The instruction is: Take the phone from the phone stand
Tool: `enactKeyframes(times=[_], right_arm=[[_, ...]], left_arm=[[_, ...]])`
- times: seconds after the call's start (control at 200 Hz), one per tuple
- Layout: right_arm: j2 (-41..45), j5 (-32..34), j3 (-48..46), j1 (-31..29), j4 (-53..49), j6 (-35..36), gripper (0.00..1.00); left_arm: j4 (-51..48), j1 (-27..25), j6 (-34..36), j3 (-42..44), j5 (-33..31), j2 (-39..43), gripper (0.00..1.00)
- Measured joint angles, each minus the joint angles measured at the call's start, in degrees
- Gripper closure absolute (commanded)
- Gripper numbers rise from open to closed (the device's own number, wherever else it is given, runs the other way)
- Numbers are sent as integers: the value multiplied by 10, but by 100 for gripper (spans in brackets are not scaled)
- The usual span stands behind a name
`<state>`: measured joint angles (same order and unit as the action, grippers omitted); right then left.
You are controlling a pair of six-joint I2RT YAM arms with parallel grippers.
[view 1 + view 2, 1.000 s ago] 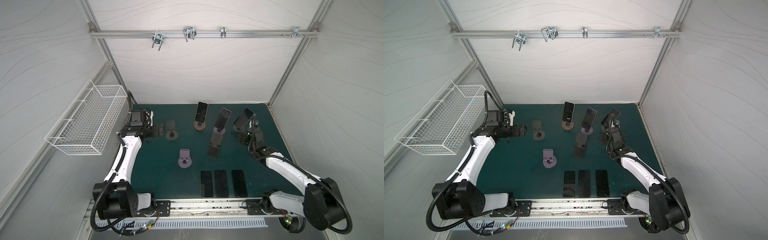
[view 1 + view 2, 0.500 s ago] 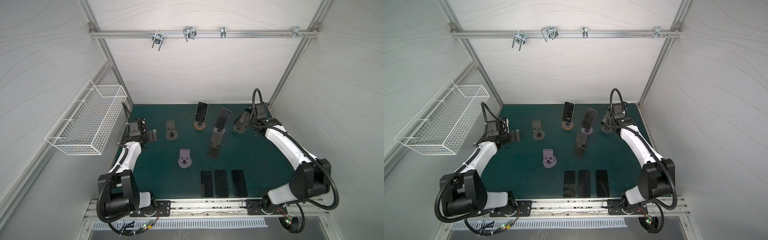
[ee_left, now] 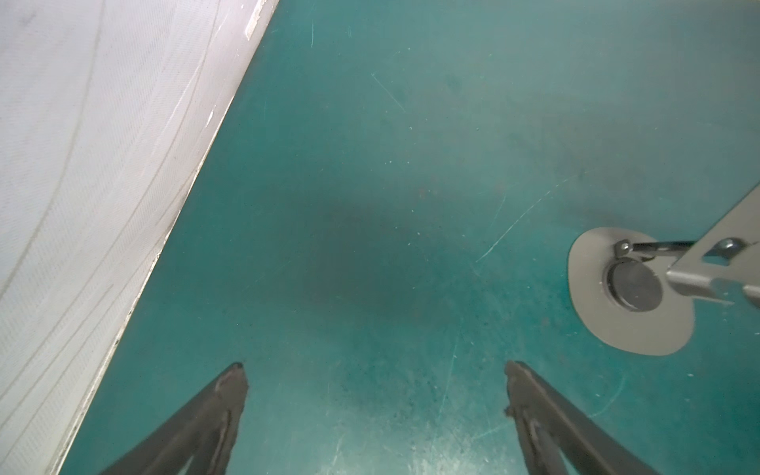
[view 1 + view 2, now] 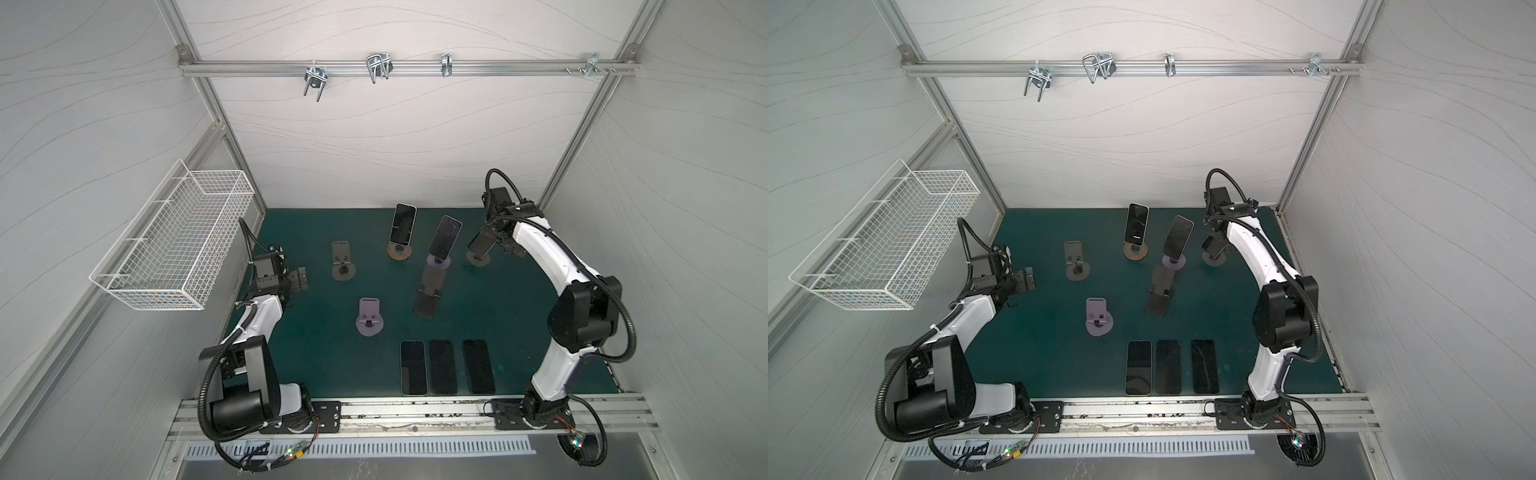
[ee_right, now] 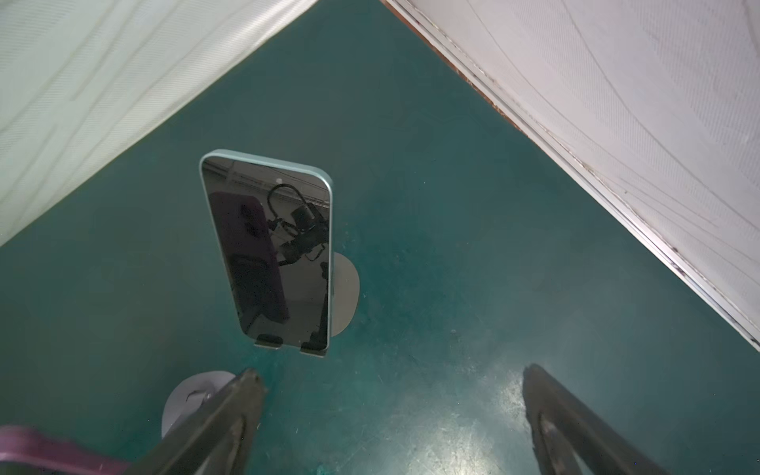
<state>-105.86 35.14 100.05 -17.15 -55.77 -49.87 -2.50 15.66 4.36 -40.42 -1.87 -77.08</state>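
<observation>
Far right back corner of the dark green surface [image 5: 452, 197]: your right pincer [image 5: 392, 372] hangs spread wide, empty, near the pale-green-edged black phone [image 5: 267, 246].
Phone leans tilted on its grey round-based stand [image 5: 347, 296], untouched, clear of both fingertips. Your left pincer [image 3: 374, 367] is wide too, holding nothing, over the surface's left side near another grey disc-footed stand [image 3: 629, 304].

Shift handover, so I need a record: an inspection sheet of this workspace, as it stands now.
Surface: green mat, scratched.
Job's things: three standing phones at the back; three empty stands; three flat phones in front.
Clutter: nothing seen.
Claws: left claw open over bare mat; right claw open, short of the rightmost standing phone.
Cables: black hoses loop along both arms.
Surroundings: wire basket mounted left; hook rail overhead.
</observation>
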Motion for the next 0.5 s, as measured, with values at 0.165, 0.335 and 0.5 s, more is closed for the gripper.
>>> enactKeyframes(times=[0.165,0.335,0.5], right_arm=[[-59,4,67,-6,-22,-14,1],[-131,5,148,-9,-43,-23,1],[-179,9,199,-9,-59,-28,1]], left_arm=[[11,1,1,8,-1,1,1],[26,2,0,15,-9,11,1],[41,4,1,33,-8,33,0]])
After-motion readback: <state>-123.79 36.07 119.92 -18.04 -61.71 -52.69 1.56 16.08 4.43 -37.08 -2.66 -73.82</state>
